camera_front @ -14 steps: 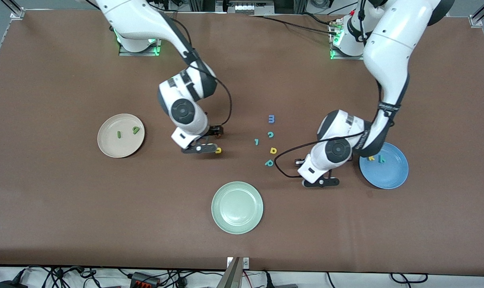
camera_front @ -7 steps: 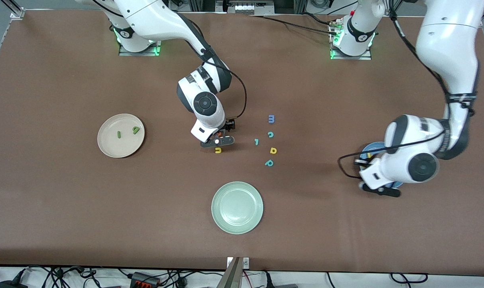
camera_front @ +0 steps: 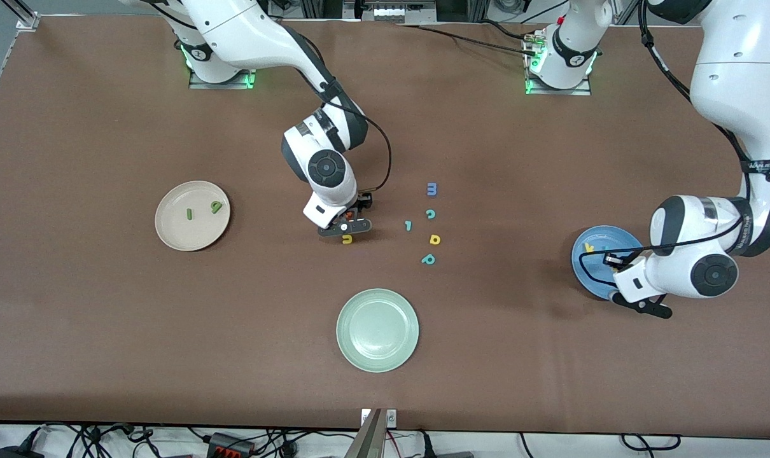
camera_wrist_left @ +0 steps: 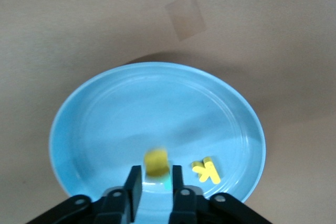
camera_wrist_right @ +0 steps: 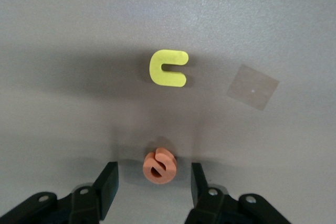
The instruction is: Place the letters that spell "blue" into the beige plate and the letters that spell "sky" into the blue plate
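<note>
My left gripper (camera_front: pixel 643 306) (camera_wrist_left: pixel 156 179) hangs open over the blue plate (camera_front: pixel 582 270) (camera_wrist_left: pixel 131 108). A blurred yellow letter (camera_wrist_left: pixel 156 162), too smeared to read, is just past its fingertips and touches neither. The yellow k (camera_front: pixel 590 247) (camera_wrist_left: pixel 206 169) lies in that plate. My right gripper (camera_front: pixel 345 225) (camera_wrist_right: pixel 153 171) is low at the table's middle. It is open, with a finger on each side of the orange e (camera_wrist_right: pixel 159 166) and touching neither side. The yellow u (camera_front: pixel 347 239) (camera_wrist_right: pixel 168 67) lies just beside it. The beige plate (camera_front: pixel 168 236) holds the dark-green l (camera_front: pixel 188 214) and light-green b (camera_front: pixel 216 207).
A pale green plate (camera_front: pixel 377 329) sits nearest the front camera. Loose letters lie toward the left arm's end from the right gripper: blue m (camera_front: pixel 431 189), teal c (camera_front: pixel 430 214), teal l (camera_front: pixel 408 225), yellow d (camera_front: pixel 434 239), teal p (camera_front: pixel 428 259).
The left gripper swung from the table beside the blue plate to over it and parted its fingers off the yellow letter. The right gripper shifted over the orange e and narrowed its fingers.
</note>
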You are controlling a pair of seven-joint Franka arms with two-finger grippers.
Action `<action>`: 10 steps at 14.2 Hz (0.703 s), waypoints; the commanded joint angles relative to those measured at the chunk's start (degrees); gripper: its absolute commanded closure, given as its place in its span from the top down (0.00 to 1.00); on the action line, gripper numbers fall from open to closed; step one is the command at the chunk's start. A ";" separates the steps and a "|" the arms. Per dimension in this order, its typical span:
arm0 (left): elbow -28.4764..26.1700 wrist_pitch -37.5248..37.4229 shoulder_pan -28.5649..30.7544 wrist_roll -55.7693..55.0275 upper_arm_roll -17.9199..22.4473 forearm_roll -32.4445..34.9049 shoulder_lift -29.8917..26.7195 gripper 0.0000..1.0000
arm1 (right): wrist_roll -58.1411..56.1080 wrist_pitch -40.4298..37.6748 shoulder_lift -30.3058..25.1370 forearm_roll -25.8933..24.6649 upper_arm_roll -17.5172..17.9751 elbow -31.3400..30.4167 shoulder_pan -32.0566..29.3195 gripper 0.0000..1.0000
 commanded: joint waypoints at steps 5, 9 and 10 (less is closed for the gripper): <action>0.42 -3.57 -1.04 0.13 -2.01 1.20 -4.91 1.00 | 0.72 0.11 1.09 -0.89 -0.50 1.15 0.55 0.55; 1.90 -8.13 -2.88 0.04 -2.27 -0.03 -11.77 1.00 | 0.55 0.11 1.44 -0.89 -0.50 1.32 0.55 0.50; 4.17 -11.19 -3.59 -0.05 -2.19 -0.81 -12.39 1.00 | 0.46 0.11 1.44 -0.80 -0.50 1.32 0.47 0.41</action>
